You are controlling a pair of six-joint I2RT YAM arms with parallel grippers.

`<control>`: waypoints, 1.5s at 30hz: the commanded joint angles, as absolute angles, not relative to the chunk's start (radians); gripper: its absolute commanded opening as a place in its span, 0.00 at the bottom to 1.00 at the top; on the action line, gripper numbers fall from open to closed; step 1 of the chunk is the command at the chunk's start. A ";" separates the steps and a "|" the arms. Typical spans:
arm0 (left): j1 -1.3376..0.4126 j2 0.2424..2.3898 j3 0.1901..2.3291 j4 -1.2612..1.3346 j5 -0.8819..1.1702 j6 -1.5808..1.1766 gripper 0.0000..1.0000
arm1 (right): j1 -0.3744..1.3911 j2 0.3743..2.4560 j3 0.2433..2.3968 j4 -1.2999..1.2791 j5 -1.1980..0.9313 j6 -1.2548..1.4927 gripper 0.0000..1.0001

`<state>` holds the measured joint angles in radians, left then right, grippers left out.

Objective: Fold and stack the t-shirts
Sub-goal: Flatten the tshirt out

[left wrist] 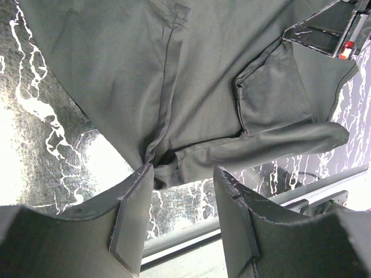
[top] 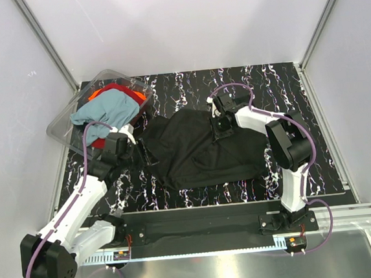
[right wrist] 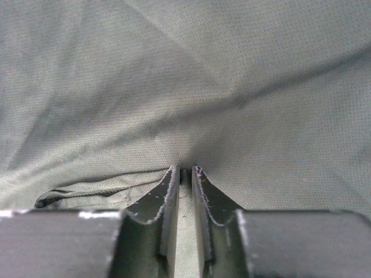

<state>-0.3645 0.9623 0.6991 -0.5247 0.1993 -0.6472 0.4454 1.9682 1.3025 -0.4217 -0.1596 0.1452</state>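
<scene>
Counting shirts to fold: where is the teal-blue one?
In the top view, the teal-blue t-shirt lies in the clear tub at the far left, over the red-orange shirt.

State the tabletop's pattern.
The tabletop is black with white marble-like veins, clearest in the top external view.

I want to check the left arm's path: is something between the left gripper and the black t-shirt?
Nothing visible does. The left gripper is open, and the bunched edge of the black t-shirt lies right at its fingertips. The right gripper is shut on the same shirt.
</scene>
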 commanded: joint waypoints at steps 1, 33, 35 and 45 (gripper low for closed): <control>-0.359 0.956 0.687 -0.495 0.224 -0.646 0.50 | 0.459 1.953 1.262 -0.422 -0.143 0.153 0.18; -0.408 1.360 1.037 -0.592 0.003 -0.457 0.44 | 0.460 1.550 1.102 -0.601 0.090 0.431 0.00; -0.443 1.486 1.155 -0.635 -0.055 -0.413 0.44 | 0.459 1.487 1.068 -0.598 0.091 0.436 0.00; -0.505 1.831 1.443 -0.675 -0.147 -0.359 0.41 | 0.459 1.348 0.993 -0.566 0.051 0.448 0.00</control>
